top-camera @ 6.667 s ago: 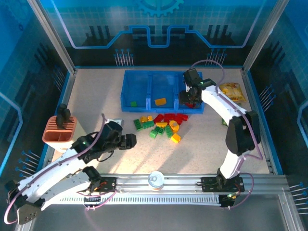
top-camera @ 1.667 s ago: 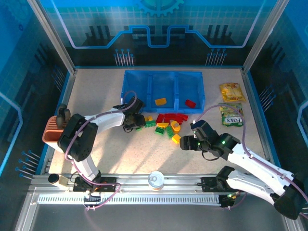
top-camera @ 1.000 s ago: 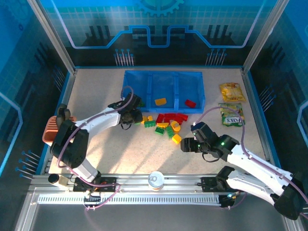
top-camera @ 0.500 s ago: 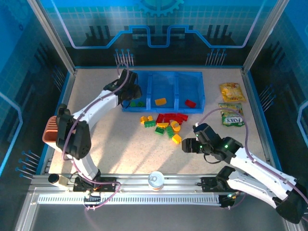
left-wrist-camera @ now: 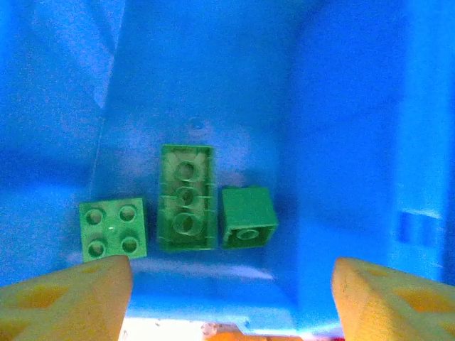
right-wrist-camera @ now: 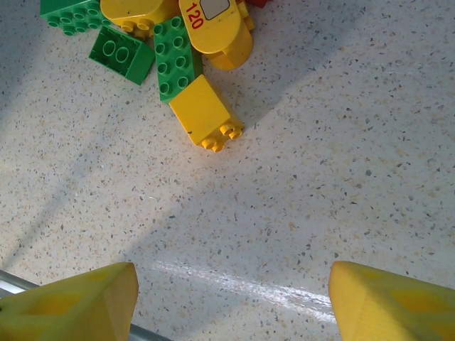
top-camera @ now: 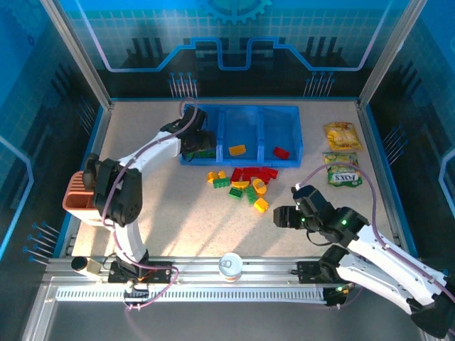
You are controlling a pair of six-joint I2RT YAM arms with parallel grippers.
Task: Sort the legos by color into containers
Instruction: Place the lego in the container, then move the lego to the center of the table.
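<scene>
Left fingers [left-wrist-camera: 71, 291] are standing wide apart with nothing between them, and the left gripper [left-wrist-camera: 231, 284] is hanging over the left compartment of the blue tray [left-wrist-camera: 341, 142]. Three green bricks are lying on that floor. A long brick [left-wrist-camera: 187, 197] is showing three round openings in a row on its upper face, its long axis running straight away from the wrist camera. A square four-stud brick [left-wrist-camera: 114, 229] is sitting studs up just left of it, and a small brick [left-wrist-camera: 248, 217] is lying tipped just right of it. From above, a yellow brick [top-camera: 237, 150] is sitting in the middle compartment and a red brick [top-camera: 281, 152] in the right one. The right gripper [right-wrist-camera: 231, 291] is gaping empty too, hovering over bare table [right-wrist-camera: 320, 177] near the loose pile [top-camera: 242, 181]. The nearest piece is a yellow block [right-wrist-camera: 205, 112] lying diagonally, studs pointing sideways toward the lower right of the wrist view.
</scene>
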